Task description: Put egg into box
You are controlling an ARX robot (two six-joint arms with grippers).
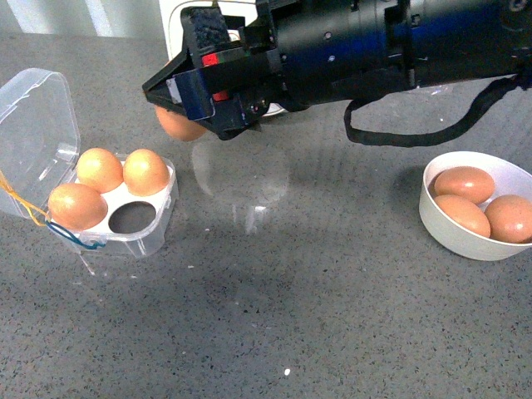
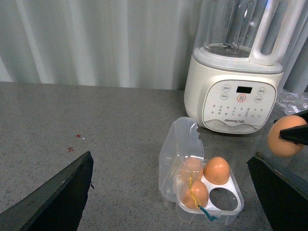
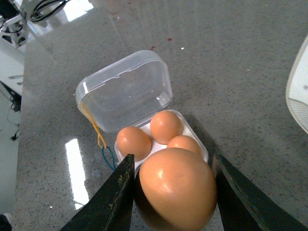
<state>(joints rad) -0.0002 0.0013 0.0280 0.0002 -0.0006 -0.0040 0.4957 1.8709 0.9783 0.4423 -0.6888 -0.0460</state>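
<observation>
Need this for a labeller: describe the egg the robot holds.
Find the clear egg box left of the white bowl. Beside the box, the right gripper hangs above the counter. The egg is the one pinched in its fingers, in no holder.

Box (image 1: 108,208): one empty hole (image 1: 133,218), at the near corner away from the lid, is open from above. Seated eggs (image 1: 100,169) fill the other three holes. The raised lid (image 1: 37,125) walls off the box's left side. A blender base (image 2: 236,96) stands close behind the box. The right gripper (image 1: 170,104), clamped on the egg (image 1: 179,125), occupies the air just behind the box. The counter (image 1: 291,291) is bare in front of the box and to its right as far as the white bowl (image 1: 465,237).
</observation>
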